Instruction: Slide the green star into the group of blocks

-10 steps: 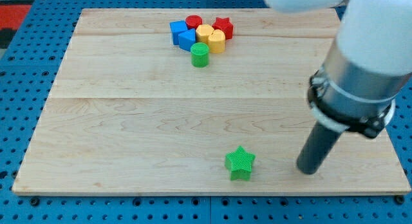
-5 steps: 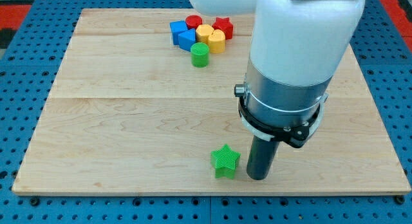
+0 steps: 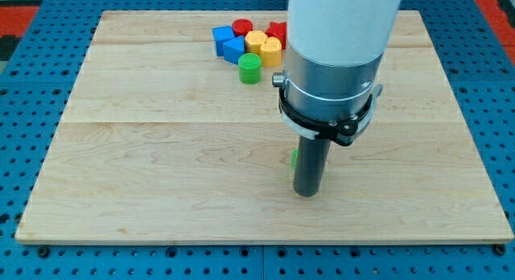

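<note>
The green star (image 3: 294,158) is almost fully hidden behind the dark rod; only a green sliver shows at the rod's left edge, at the board's lower middle. My tip (image 3: 306,191) rests on the board just below and in front of the star, touching or nearly touching it. The group of blocks sits at the view's top: two blue blocks (image 3: 228,42), a red cylinder (image 3: 241,26), two yellow blocks (image 3: 264,47), a red star (image 3: 278,31) partly hidden by the arm, and a green cylinder (image 3: 250,68) at the group's lower edge.
The wooden board (image 3: 145,151) lies on a blue pegboard table (image 3: 32,103). The arm's large white and grey body (image 3: 334,63) covers the board's upper middle right.
My tip has swept from the right side leftward and upward. The green star has been pushed left and then upward, and is now mostly hidden behind the rod.
</note>
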`<control>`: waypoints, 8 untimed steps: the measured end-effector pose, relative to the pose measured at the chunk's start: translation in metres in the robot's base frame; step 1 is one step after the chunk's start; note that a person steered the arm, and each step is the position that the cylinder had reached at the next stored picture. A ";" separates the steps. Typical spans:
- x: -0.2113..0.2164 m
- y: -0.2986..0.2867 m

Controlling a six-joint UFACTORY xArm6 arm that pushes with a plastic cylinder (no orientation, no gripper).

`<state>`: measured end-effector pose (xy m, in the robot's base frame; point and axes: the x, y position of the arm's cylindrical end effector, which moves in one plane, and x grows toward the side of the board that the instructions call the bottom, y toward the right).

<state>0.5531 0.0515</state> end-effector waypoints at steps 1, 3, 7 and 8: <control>0.008 0.004; -0.082 -0.001; -0.175 -0.036; -0.191 -0.015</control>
<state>0.3622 0.0362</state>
